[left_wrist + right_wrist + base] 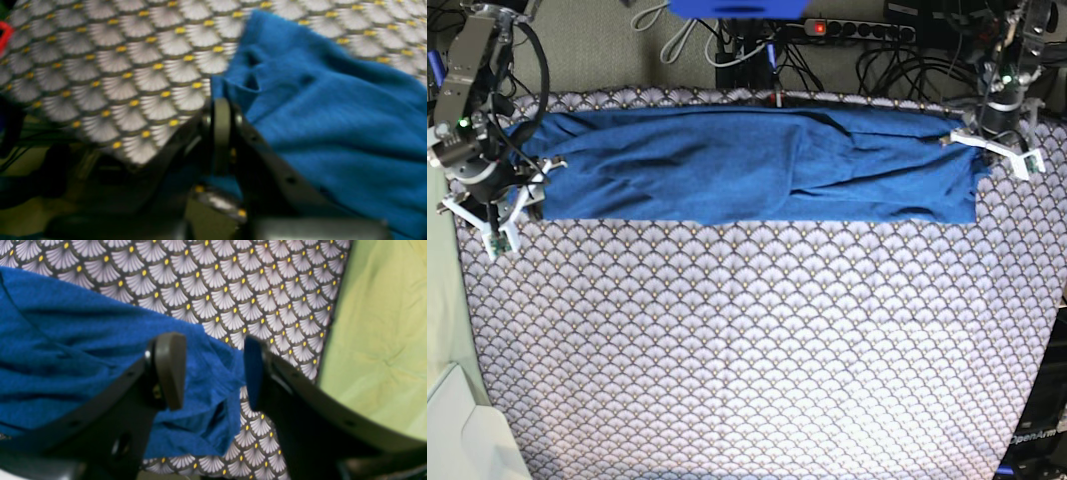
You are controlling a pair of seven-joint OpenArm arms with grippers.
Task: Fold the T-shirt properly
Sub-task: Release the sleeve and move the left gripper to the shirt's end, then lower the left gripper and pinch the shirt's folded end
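I see the T-shirt (747, 165) folded into a long blue band across the far part of the bench, on the scallop-patterned tablecloth (757, 340). My left gripper (222, 113) is at the band's end on the base view's right, jaws together and clamped on the fabric edge. My right gripper (213, 373) is at the opposite end, jaws wide apart, straddling a bunched corner of the shirt without closing on it.
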